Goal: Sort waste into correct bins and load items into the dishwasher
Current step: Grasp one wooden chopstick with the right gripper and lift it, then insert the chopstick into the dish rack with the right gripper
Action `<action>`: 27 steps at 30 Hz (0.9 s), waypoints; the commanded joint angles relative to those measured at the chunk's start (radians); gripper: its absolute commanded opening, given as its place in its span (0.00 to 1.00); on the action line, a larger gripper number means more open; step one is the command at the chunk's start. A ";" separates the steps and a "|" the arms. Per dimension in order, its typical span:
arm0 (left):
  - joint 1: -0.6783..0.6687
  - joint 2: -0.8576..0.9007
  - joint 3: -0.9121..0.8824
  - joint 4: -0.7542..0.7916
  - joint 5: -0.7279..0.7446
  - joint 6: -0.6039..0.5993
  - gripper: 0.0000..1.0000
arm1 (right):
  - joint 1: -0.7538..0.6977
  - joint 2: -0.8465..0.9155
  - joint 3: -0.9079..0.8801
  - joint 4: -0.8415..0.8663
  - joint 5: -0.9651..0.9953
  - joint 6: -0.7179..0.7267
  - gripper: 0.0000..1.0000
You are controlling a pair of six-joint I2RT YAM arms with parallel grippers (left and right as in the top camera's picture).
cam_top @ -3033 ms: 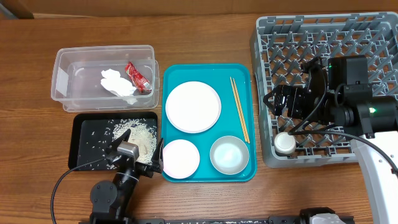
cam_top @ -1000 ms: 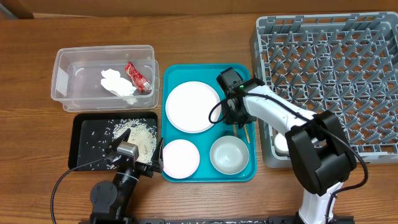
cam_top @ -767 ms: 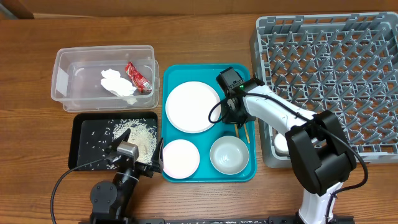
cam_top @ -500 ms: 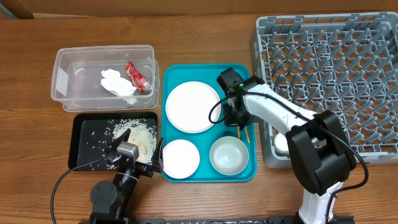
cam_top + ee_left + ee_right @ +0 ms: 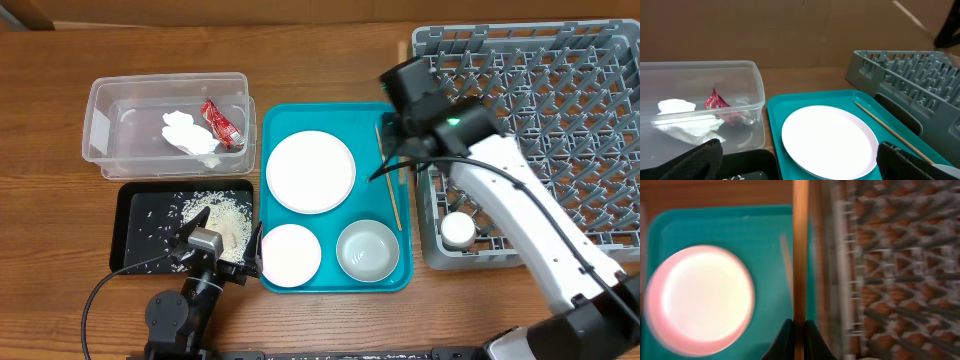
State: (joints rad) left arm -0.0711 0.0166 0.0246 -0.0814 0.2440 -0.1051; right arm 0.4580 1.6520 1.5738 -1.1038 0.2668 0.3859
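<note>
My right gripper [image 5: 800,330] is shut on one wooden chopstick [image 5: 800,250], lifted above the right edge of the teal serving tray [image 5: 335,118], beside the grey dishwasher rack [image 5: 540,110]. A second chopstick [image 5: 389,185] still lies on that tray. Also on it are a large white plate [image 5: 311,171], a small plate [image 5: 290,254] and a bowl [image 5: 368,249]. A white cup [image 5: 459,230] stands in the rack's near left corner. My left gripper [image 5: 220,255] rests open at the black tray [image 5: 140,215], which holds rice [image 5: 228,215]. The clear tub [image 5: 165,95] holds the red wrapper [image 5: 222,123] and napkin [image 5: 190,133].
In the left wrist view the clear tub [image 5: 700,80] is to the left and the large plate [image 5: 830,140] straight ahead, with the rack [image 5: 910,80] to the right. Bare wooden table surrounds the trays. My right arm [image 5: 520,220] crosses over the rack's near left part.
My right gripper closed on a chopstick on the teal tray and lifted it up and to the right, toward the rack. The other chopstick stayed. The left arm has not moved.
</note>
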 commanded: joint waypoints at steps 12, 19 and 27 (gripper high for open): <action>0.006 -0.012 -0.008 0.004 0.009 -0.014 1.00 | -0.162 0.156 -0.017 0.084 0.124 -0.216 0.04; 0.006 -0.012 -0.008 0.004 0.009 -0.014 1.00 | -0.068 0.106 0.000 0.055 0.039 -0.214 0.32; 0.006 -0.012 -0.008 0.004 0.009 -0.014 1.00 | 0.006 0.161 -0.004 0.079 -0.104 -0.146 0.52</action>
State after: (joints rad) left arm -0.0711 0.0166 0.0246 -0.0814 0.2440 -0.1051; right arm 0.4622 1.8019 1.5558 -1.0401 0.2256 0.2108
